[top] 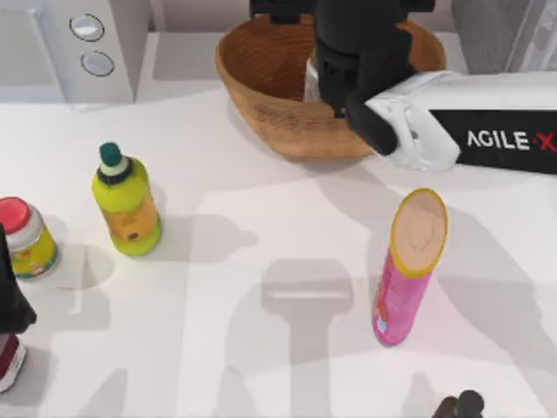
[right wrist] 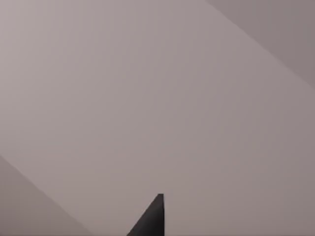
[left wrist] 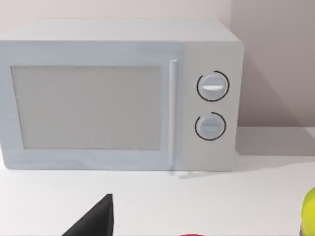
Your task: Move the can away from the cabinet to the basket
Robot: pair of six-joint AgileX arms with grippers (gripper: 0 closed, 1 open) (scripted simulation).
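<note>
- The right arm reaches in from the top view's right side, and its black gripper hangs over the basket at the back of the white tabletop.
- The basket stands just right of the microwave, near the back edge.
- A sliver of silver shows beside the gripper, inside the basket: it looks like the can, though the gripper covers most of it, so whether it rests on the basket floor or is held I cannot tell.
- Whether the right fingers are released or clenched I cannot tell (the gripper body hides them from above).
- The left gripper sits parked at the tabletop's left edge, only a black fingertip in sight, state unknown; its wrist view faces the microwave.
- A green-capped yellow bottle stands left of centre, upright.
- A red-lidded jar stands near the left edge, beside the left gripper.
- A tall pink tube with a yellow rim stands right of centre, well apart from the basket.
</note>
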